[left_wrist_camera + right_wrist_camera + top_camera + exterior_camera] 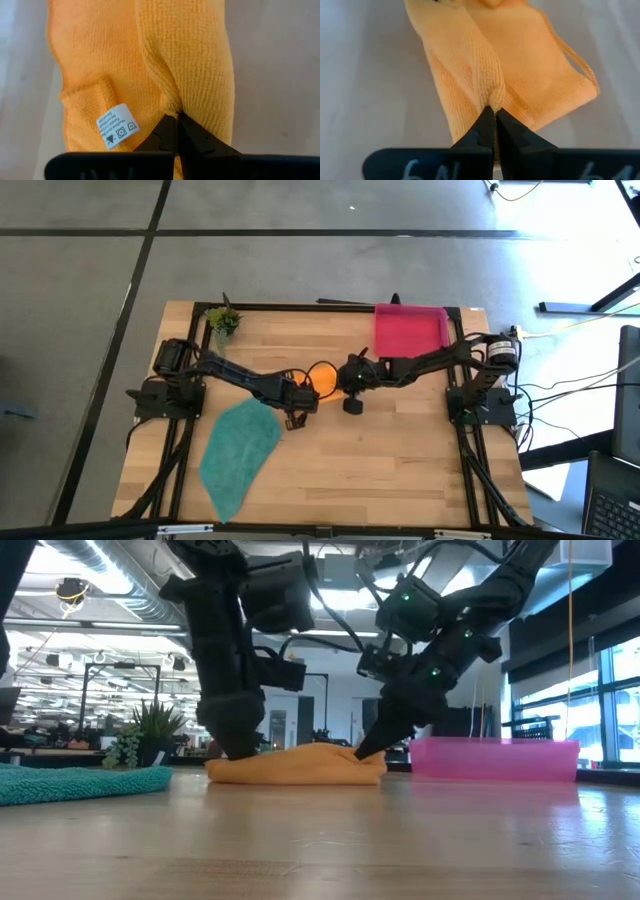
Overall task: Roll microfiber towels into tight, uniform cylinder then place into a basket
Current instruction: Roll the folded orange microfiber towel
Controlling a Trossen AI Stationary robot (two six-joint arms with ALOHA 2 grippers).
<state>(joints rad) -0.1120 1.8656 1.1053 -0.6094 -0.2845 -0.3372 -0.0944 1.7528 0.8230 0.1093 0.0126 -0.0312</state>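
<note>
From above, the left gripper [308, 394] and the right gripper [338, 378] meet at the tabletop's [400, 470] centre over the orange towel [322, 376], which is bunched small between them. The teal towel [238, 452] lies spread flat toward seven o'clock, its upper tip close to the left arm. The basket [410, 330] sits at one o'clock by the far edge, with nothing visible inside. A small potted plant [223, 321] stands at eleven o'clock.

At tabletop level, the orange towel is a low, partly rolled bundle lying on the wood, with both arms pressed down onto its two ends; the basket stands just beyond it.

The left wrist view shows that arm's jaws closed, pinching a ridge of the orange fold beside its white care label [117, 125].

The right wrist view shows its jaws closed too, nipping the same raised fold.

As I judge it, the first roll is only under way: neither towel is yet in the basket, and the teal one is untouched.
</note>
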